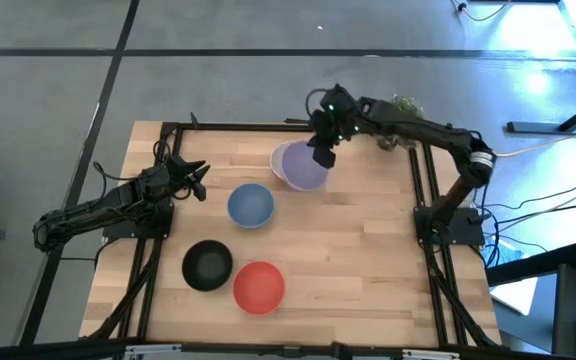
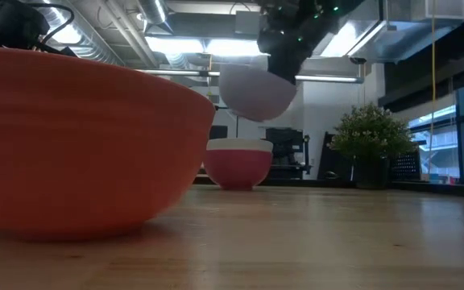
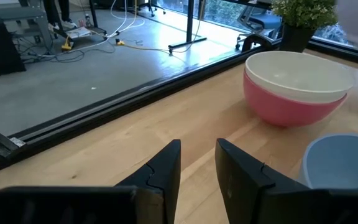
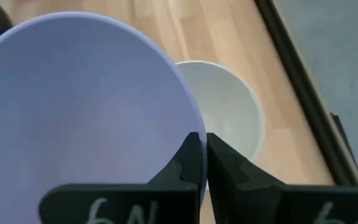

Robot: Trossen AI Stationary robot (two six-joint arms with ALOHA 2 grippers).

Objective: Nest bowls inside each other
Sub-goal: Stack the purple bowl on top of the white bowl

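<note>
On right hand [image 4: 202, 167]: "6N"

Light wooden slatted table top [image 1: 368, 250] with black metal frame rails [image 1: 423, 180]. Green leafy potted plant in dark pot [image 2: 373, 145] at far edge. Grey floor [image 3: 73, 68] with loose cables [image 3: 120, 28], possibly power leads.

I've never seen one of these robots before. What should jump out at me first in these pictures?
First, the right gripper at the table's far side, holding a lavender bowl in the air by its rim, above a white bowl nested in a pink bowl. Blue, black and red-orange bowls sit loose on the wooden table. The left gripper waits open at the table's left side.
</note>
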